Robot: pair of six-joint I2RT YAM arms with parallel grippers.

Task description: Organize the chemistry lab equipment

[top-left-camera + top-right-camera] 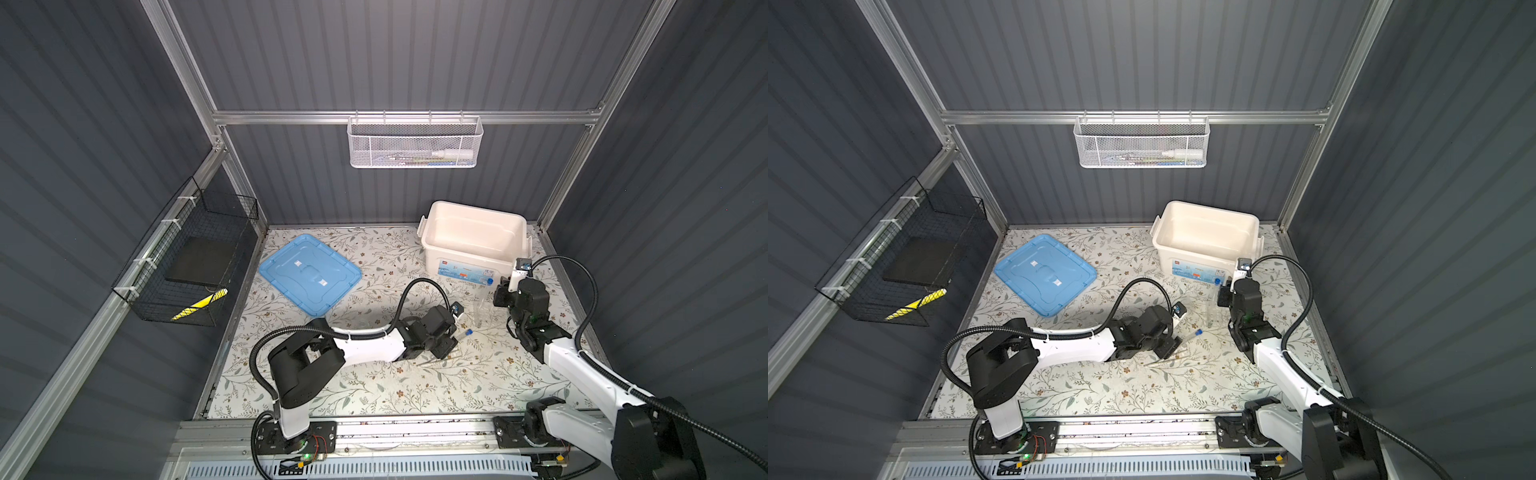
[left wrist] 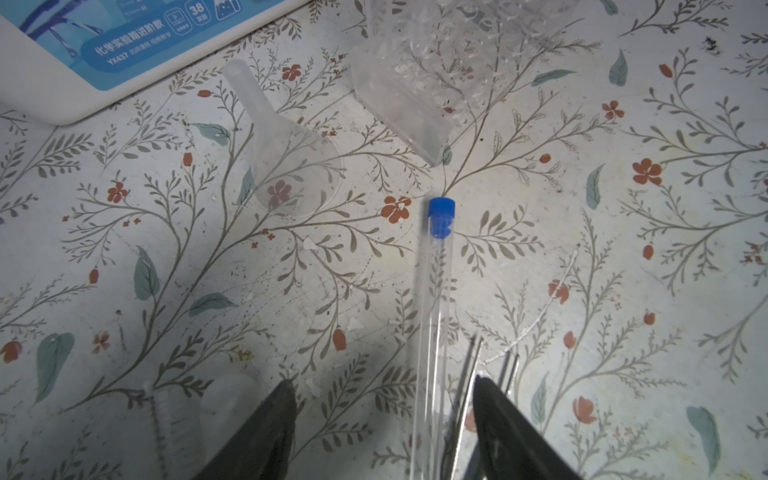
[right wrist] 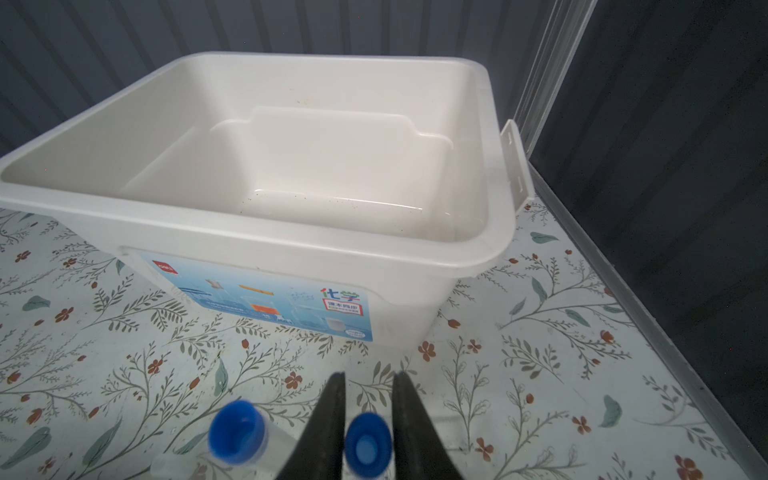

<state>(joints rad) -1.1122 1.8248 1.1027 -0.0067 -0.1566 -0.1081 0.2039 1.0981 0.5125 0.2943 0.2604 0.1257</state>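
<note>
The left claw (image 2: 382,386) hangs low over the mat (image 2: 124,249), jaws wide apart and holding nothing. A flat tube (image 2: 432,316) lies between its two dark fingers (image 2: 257,432), closer to one of them, and runs away from the claw to its blue cap (image 2: 441,216). The tips of the tweezers (image 2: 478,357) lie just beside the flat tube, by that same finger. Past the cap stands the clear rack (image 2: 415,91). Near the rack a clear funnel (image 2: 291,170) lies on its side, close to the label on the box (image 2: 50,91).

In a top view, the left claw (image 1: 449,344) has the cap at 3 o'clock, the tweezers at 6, the rack at 1 and the blue lid (image 1: 309,272) well apart at 10.

The right claw (image 3: 368,380) points down with its jaws nearly together, one on each side of the blue top of an upright tube (image 3: 368,444). I cannot tell whether they press it or only flank it. A second tube (image 3: 237,432), also blue-topped, stands just beside it, outside the jaws. Whether the two sit in the rack is too faint to tell.

In a top view, the right claw (image 1: 497,291) has the rack near at 7 o'clock and the open box near at 11.
</note>
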